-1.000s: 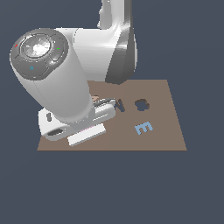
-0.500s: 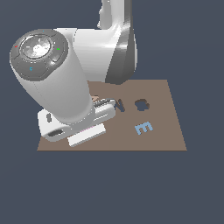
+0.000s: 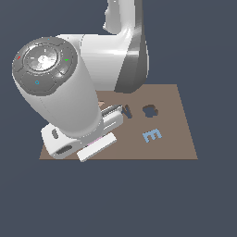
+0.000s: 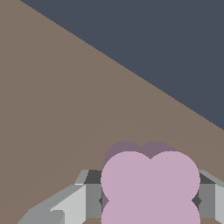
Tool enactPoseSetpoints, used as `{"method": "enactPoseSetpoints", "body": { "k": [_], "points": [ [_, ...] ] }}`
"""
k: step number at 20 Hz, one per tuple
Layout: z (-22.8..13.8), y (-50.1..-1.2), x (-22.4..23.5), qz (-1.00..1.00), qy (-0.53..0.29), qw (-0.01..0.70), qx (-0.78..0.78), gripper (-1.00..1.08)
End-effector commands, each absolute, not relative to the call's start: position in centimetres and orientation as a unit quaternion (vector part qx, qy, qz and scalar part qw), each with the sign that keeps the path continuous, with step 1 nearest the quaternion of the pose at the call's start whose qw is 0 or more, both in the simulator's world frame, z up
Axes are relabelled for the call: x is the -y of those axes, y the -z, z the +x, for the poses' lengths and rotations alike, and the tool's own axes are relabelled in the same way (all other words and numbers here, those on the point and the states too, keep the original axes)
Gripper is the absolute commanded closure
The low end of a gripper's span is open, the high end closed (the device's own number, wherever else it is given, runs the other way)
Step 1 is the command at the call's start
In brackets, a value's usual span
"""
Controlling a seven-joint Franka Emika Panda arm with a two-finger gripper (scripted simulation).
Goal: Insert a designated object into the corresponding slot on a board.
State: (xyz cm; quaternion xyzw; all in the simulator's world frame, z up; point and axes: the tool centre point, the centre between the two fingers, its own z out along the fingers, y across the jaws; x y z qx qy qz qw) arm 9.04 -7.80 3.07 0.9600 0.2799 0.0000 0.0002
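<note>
The pale-pink flower-shaped piece [image 4: 150,183] fills the near part of the wrist view. It sits between my grey fingers [image 4: 92,197], which press on both its sides. My gripper [image 4: 150,199] is shut on it, just above the brown board [image 4: 65,109]. In the exterior view the arm's big white body hides the piece and the fingertips; only the hand [image 3: 111,118] shows, over the part of the board [image 3: 178,139] at the exterior view's left. The dark flower-shaped slot [image 3: 150,110] lies apart from the hand, toward the exterior view's right.
A dark M-shaped cutout [image 3: 126,111] lies between the hand and the slot. A light-blue E [image 3: 152,135] lies on the board in front of the slot. The board's edge [image 4: 131,72] runs diagonally across the wrist view.
</note>
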Motion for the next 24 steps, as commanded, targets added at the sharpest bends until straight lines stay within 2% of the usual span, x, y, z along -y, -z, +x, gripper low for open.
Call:
{"method": "enactPoseSetpoints", "body": {
  "k": [1, 10, 24],
  "points": [
    [9.6, -3.1, 7.4, 0.951, 0.0, 0.0, -0.308, 1.08],
    [12.0, -3.2, 5.1, 0.894, 0.0, 0.001, -0.447, 1.08],
    [14.2, -3.5, -1.3, 0.722, -0.001, 0.001, -0.691, 1.08]
  ]
}}
